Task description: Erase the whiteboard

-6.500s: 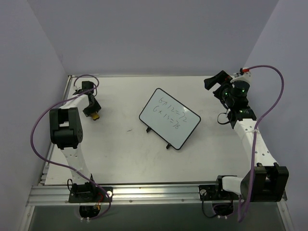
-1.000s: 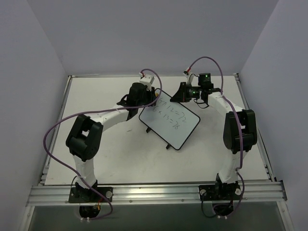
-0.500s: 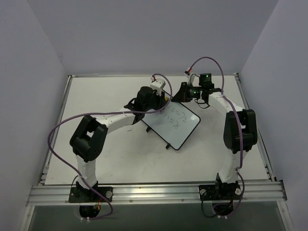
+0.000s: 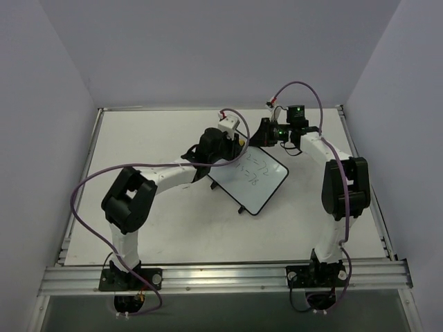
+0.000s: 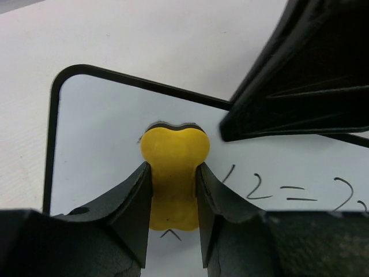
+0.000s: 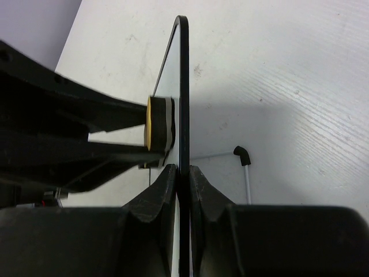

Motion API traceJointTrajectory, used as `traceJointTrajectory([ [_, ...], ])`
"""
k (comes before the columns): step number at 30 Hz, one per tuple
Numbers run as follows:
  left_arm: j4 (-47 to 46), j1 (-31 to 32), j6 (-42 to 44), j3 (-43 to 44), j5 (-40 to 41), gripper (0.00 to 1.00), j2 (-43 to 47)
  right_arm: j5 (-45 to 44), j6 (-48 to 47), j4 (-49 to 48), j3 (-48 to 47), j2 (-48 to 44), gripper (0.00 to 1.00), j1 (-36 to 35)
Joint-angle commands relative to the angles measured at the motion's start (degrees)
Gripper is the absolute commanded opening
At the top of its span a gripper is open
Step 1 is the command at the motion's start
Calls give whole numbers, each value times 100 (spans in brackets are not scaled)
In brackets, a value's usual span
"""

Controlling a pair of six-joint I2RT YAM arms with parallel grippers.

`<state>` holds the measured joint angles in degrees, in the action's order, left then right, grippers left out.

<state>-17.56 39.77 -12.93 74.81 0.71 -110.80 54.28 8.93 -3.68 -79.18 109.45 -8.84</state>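
The whiteboard (image 4: 257, 185) lies tilted at the table's middle, with black handwriting (image 5: 253, 189) on it. My left gripper (image 4: 234, 149) is shut on a yellow eraser (image 5: 174, 167) with a dark felt underside. It presses the eraser against the board (image 5: 98, 133) near its far corner. The board surface left of the eraser is blank, and a small stroke shows just below it. My right gripper (image 4: 259, 135) is shut on the board's thin black top edge (image 6: 183, 86). In the right wrist view the eraser (image 6: 155, 130) sits flat on the board's face, right beside my right gripper (image 6: 183, 172).
Two small black feet (image 4: 242, 209) stick out at the board's near-left edge, and one foot (image 6: 241, 152) shows on its back side. Purple cables (image 4: 86, 187) loop beside both arms. Walls close in the white table (image 4: 152, 221) on three sides.
My left gripper has come from the table's left side to the board's far corner with the eraser in it. The right gripper has closed on the board's edge.
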Motion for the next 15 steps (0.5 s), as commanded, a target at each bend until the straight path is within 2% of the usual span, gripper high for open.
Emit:
traceJointTrajectory([
  [1,341,-478,-96,-54,-27,2,-134,153,-146,-177,8,-328,0,-144],
  [9,376,-558,-122,-27,-264,2,-152,144,-146,-159,7,-336,0,-162],
  [15,455,-260,97,-71,-484,2,-117,126,-146,-159,-10,-336,0,-170],
])
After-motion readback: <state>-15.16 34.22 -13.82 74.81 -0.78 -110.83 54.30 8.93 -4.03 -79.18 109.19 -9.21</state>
